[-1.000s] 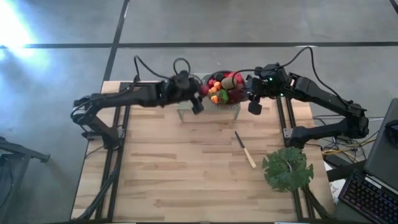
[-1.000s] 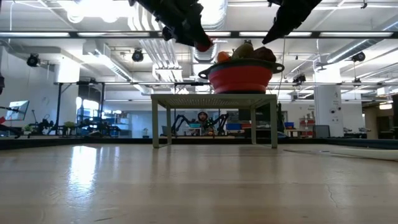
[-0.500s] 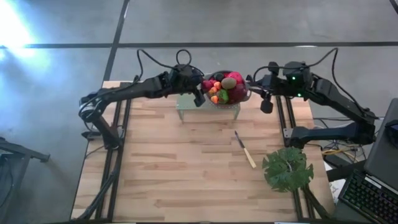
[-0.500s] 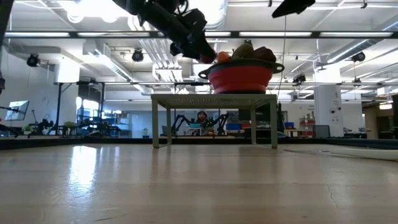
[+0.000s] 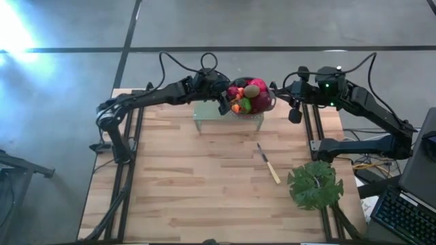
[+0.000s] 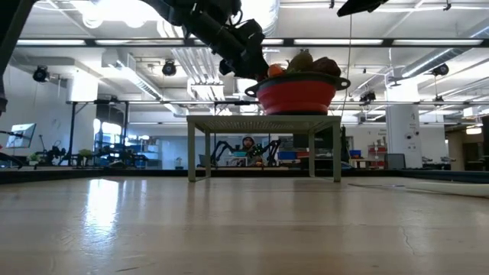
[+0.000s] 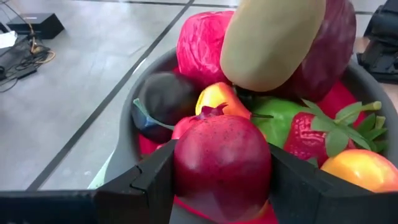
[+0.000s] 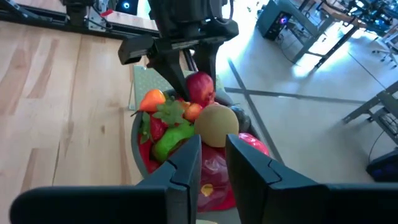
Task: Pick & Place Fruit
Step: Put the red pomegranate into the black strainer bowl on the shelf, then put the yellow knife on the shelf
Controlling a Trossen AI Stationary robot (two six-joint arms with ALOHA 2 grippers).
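The bowl (image 7: 127,143) runs off the left wrist view's edges, and the piled fruit (image 7: 267,68) hides its floor. In the low view the right gripper (image 6: 359,8) is cut off at the top edge.

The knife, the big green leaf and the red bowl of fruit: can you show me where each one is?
knife (image 5: 268,164), high view, middle of its length on the table.
green leaf (image 5: 314,185), high view, centre of the leaf.
red bowl (image 6: 296,95), low view, its outer wall, below the fruit.

dark red fruit (image 7: 222,163), red bowl (image 6: 296,95), green leaf (image 5: 314,185), tan kiwi (image 7: 270,38)
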